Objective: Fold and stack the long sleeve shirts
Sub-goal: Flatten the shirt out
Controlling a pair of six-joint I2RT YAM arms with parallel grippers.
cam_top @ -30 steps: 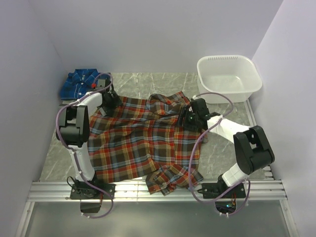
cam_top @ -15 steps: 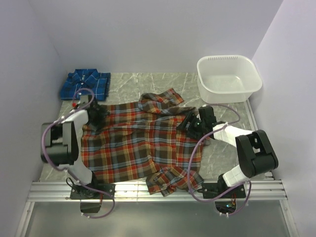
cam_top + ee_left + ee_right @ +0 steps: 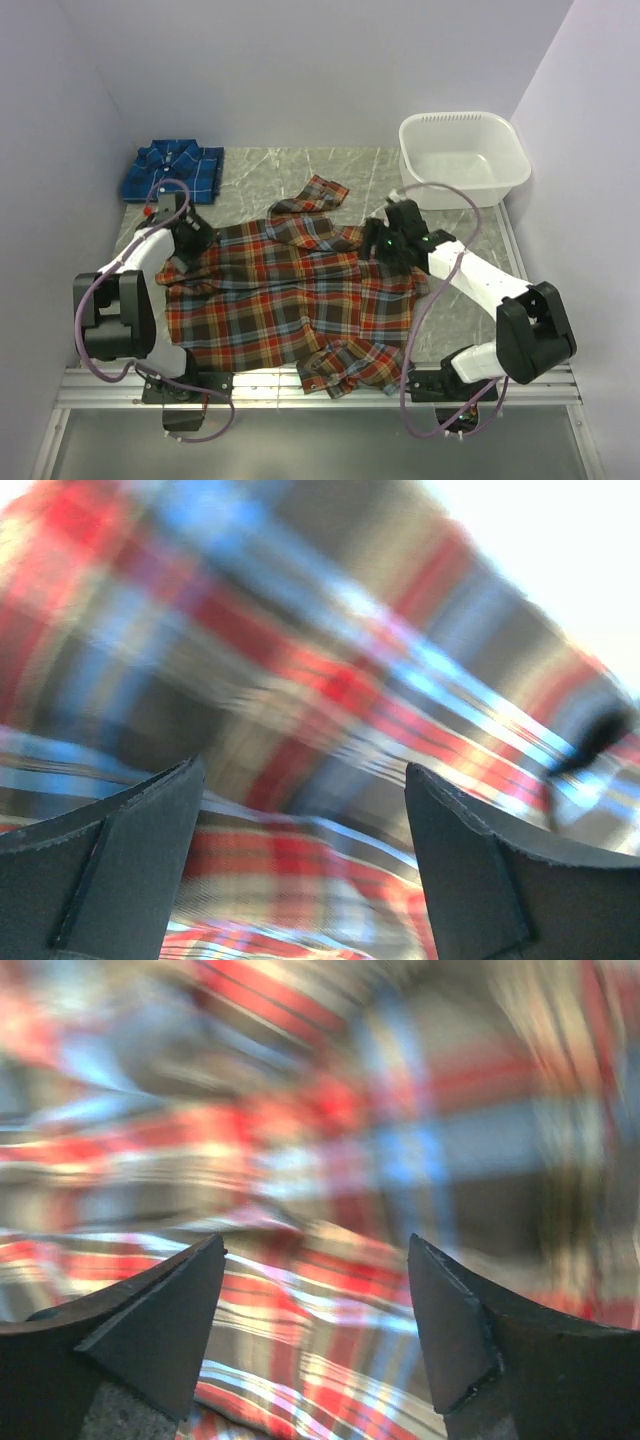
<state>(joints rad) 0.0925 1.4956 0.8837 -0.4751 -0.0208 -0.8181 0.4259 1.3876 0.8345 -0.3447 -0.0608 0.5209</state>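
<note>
The red-orange plaid shirt (image 3: 290, 300) lies spread across the middle of the table, with a sleeve or collar part sticking out toward the back (image 3: 318, 190) and a bunched fold at the near edge. The blue plaid shirt (image 3: 170, 170) lies folded at the back left. My left gripper (image 3: 195, 243) is low over the red shirt's left shoulder area. In the left wrist view it (image 3: 300, 810) is open, with blurred plaid cloth (image 3: 300, 680) beyond the fingers. My right gripper (image 3: 383, 243) is over the shirt's right shoulder area. It (image 3: 315, 1300) is also open above the plaid cloth (image 3: 330, 1160).
A white plastic tub (image 3: 462, 158) stands at the back right, close behind the right arm. Grey walls close in on the left, back and right. The metal rail (image 3: 320, 385) runs along the near edge, and the shirt's hem reaches it.
The left gripper has swung from the back toward the left. The red shirt's left edge has shifted left, and its sleeve part still points toward the back. The right arm has stretched out.
</note>
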